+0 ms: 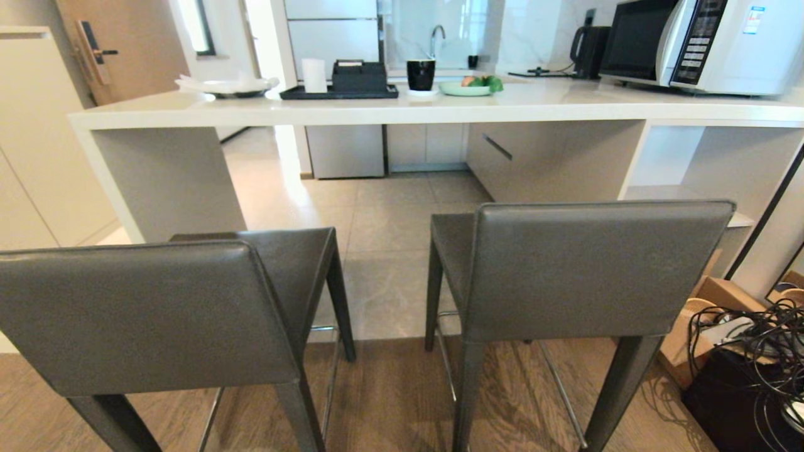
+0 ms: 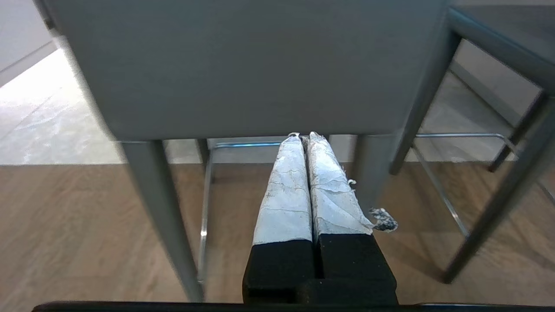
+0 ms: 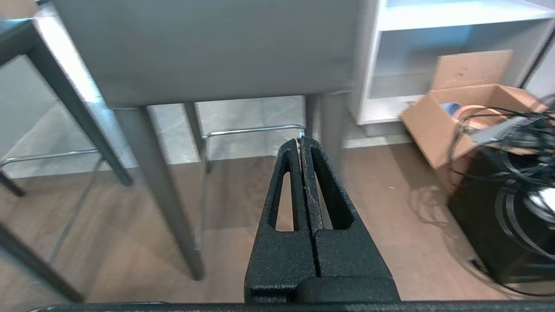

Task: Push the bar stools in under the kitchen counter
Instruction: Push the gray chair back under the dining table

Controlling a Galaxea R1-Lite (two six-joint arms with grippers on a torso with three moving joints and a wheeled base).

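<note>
Head view shows two grey stools standing side by side in front of the white desk [image 1: 440,113], both pulled out from it with their backrests toward the robot. Left stool [image 1: 144,314] sits nearer the camera, its seat ahead of the slab end leg [image 1: 166,182]; right stool [image 1: 597,270] stands a little farther in, before the grey panels and white shelves [image 1: 710,188]. Neither seat is under the slab. Both stand where the wood floor [image 1: 389,402] meets the tiles. On the desk are a black tray [image 1: 339,93], a black mug [image 1: 421,74], a green plate [image 1: 465,89] and a microwave [image 1: 703,41]. A cardboard box [image 1: 710,314] and a tangle of black cables [image 1: 760,351] lie on the floor at the right. Neither arm appears in the head view. From the left wrist, the left claw [image 2: 304,138], its fingers wrapped in pale tape, is clenched on nothing and points at the lower edge of the left stool's backrest [image 2: 251,65], whether touching I cannot tell. From the right wrist, the black right claw [image 3: 301,141] is likewise clenched and empty, low behind the right stool's backrest [image 3: 208,47], clear of it.
</note>
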